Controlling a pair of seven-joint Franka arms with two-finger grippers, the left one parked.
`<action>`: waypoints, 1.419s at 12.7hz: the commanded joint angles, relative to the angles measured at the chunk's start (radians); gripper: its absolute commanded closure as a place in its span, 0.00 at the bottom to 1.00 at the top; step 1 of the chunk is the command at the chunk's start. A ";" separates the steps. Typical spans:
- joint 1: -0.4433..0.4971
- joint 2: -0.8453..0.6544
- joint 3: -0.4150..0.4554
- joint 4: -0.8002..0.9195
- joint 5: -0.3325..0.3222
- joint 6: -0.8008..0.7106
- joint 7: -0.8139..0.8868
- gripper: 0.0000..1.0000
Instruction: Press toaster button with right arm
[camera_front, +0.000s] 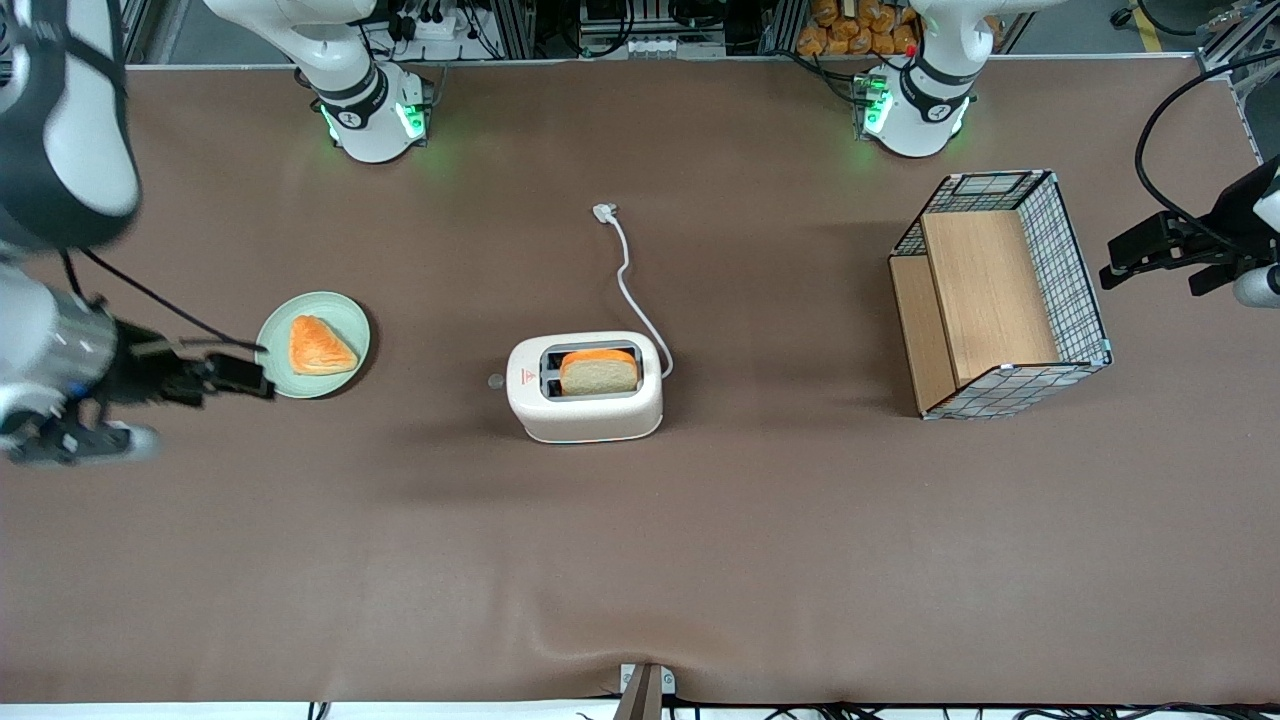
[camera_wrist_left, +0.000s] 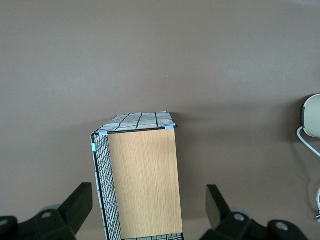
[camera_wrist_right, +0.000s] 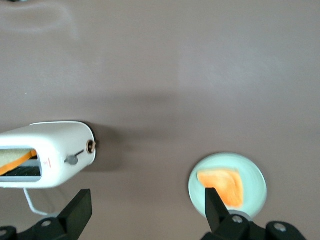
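Right arm (camera_front: 60, 350) reaches high over table; gripper (camera_wrist_right: 145, 212) spread wide, empty, beside plate (camera_front: 345, 310), well apart from toaster (camera_front: 585, 385) button (camera_front: 494, 380).

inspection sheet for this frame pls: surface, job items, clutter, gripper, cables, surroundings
Surface: brown table, a small wrinkle at the edge nearest the front camera.
Job items: white toaster mid-table, upright, a bread slice in one slot; toaster button on its short end facing the working arm, untouched.
Clutter: green plate with a pastry; wire-and-wood basket toward the parked arm's end.
Gripper: right gripper open, empty, over the plate's edge, well short of the button.
Cables: toaster cord loose on the table, unplugged; black cable along the right arm.
Surroundings: equipment racks above the table edge.
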 joint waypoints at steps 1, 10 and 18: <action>-0.013 -0.149 0.018 -0.106 -0.077 -0.041 0.055 0.00; -0.021 -0.366 -0.010 -0.306 -0.142 -0.043 0.033 0.00; -0.026 -0.341 -0.011 -0.271 -0.147 -0.041 -0.025 0.00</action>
